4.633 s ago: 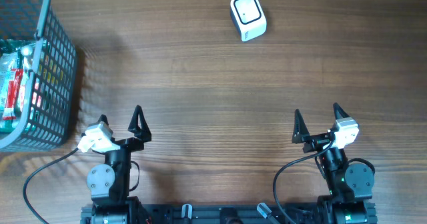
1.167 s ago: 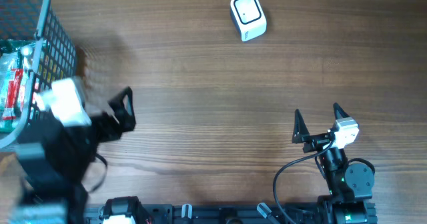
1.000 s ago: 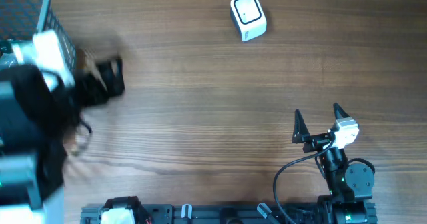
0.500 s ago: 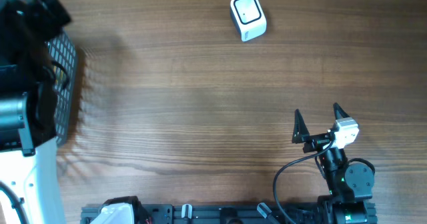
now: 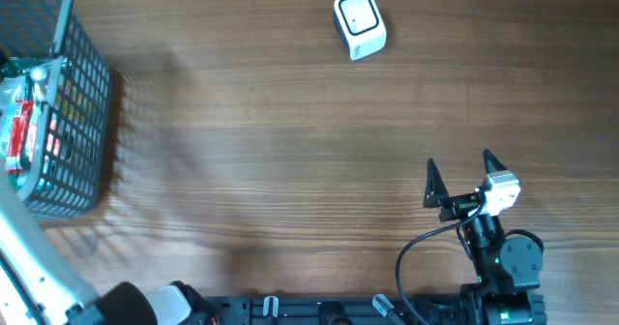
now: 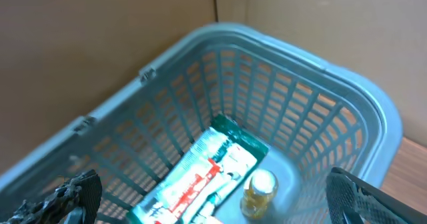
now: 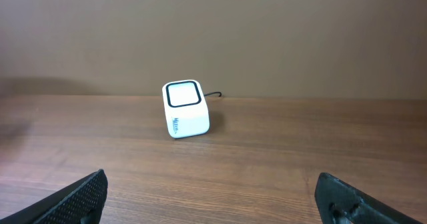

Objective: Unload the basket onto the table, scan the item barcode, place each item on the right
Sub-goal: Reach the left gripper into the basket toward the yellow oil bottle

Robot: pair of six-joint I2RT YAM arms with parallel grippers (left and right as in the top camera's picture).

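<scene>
Where the grey lattice basket (image 6: 313, 127) curves, a glossy flat packet (image 6: 203, 174) lies.

Table (image 5: 290, 151): brown wood-grain surface.
Basket (image 5: 82, 122): grey-blue plastic lattice, upright, open-topped, by the table's left edge toward the far corner; cut off by the overhead frame.
Wall (image 7: 267, 31): plain brown, behind the table's far edge.
</scene>
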